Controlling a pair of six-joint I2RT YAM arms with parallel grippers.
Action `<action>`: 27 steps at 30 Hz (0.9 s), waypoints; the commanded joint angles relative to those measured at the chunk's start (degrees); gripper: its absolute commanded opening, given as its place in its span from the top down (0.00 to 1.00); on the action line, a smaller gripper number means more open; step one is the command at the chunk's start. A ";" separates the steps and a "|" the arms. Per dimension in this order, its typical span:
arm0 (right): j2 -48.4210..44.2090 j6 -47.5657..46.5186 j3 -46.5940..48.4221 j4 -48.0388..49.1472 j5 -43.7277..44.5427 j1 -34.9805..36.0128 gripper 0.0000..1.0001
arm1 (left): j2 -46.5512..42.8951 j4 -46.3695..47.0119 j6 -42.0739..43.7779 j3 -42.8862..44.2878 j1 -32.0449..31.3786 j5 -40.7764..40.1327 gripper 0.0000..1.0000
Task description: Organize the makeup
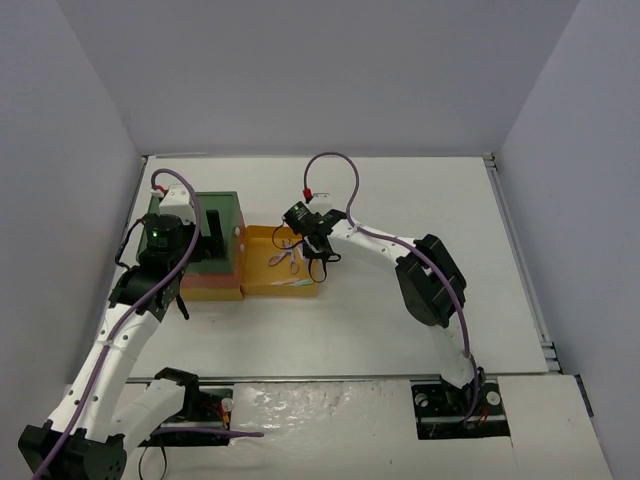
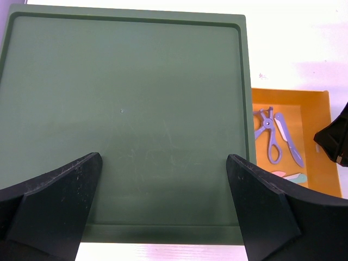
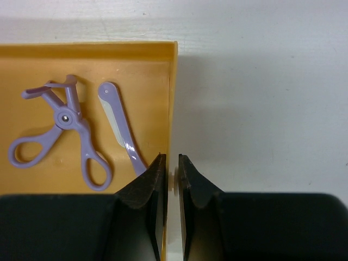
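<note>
1. At the near edge of the white table (image 1: 400, 330), the two arm bases sit on a scuffed, glossy strip. The tabletop beyond it is matte and plain.
2. The yellow plastic tray (image 1: 280, 292) lies left of the table's centre. Its left end meets a flat green-topped box (image 2: 125, 109), and a red-orange layer of the box shows below the green top in the overhead view.
3. The right gripper (image 3: 168, 163) is at the tray's right wall. Its fingers are drawn narrow, one inside the tray and one outside, pinching that thin wall between them.
4. Inside the tray, just left of the pinched wall, lies a lavender-and-white plastic stick (image 3: 120, 128), flat and slanted.
5. Left of the stick, close beside it, a lavender scissor-like plastic tool (image 3: 66, 118) lies flat on the tray floor with its loops toward the near side.
6. Along the tray's near wall rest a mint stick (image 2: 296, 176) and a pale pink stick (image 2: 277, 174), end to end. I cannot tell if they touch.
7. The left gripper (image 2: 164, 163) is left of the tray, above the box's lid. Its fingers are spread wide and hold nothing.
8. Beyond the tray the table runs bare to a plain grey-lavender back wall (image 1: 320, 80), with matching walls on either side.
</note>
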 commanded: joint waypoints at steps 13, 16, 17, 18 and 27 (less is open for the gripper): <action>0.08 0.32 8.75 -0.85 1.23 3.32 1.00 | 1.00 2.53 -1.66 0.84 0.27 1.91 0.03; 0.10 -0.38 8.51 -0.83 0.85 3.79 1.00 | 0.98 2.53 -1.57 0.84 0.27 1.64 0.03; -0.21 -0.34 7.94 -0.79 0.85 3.97 1.00 | 1.02 2.53 -1.57 0.84 0.27 1.59 0.03; -0.48 -0.41 7.33 -0.78 0.88 4.14 1.00 | 1.05 2.53 -1.54 0.84 0.27 1.53 0.03; -1.74 -3.79 3.98 0.52 -0.64 4.79 1.00 | 1.38 2.36 -0.81 0.78 0.27 1.36 0.03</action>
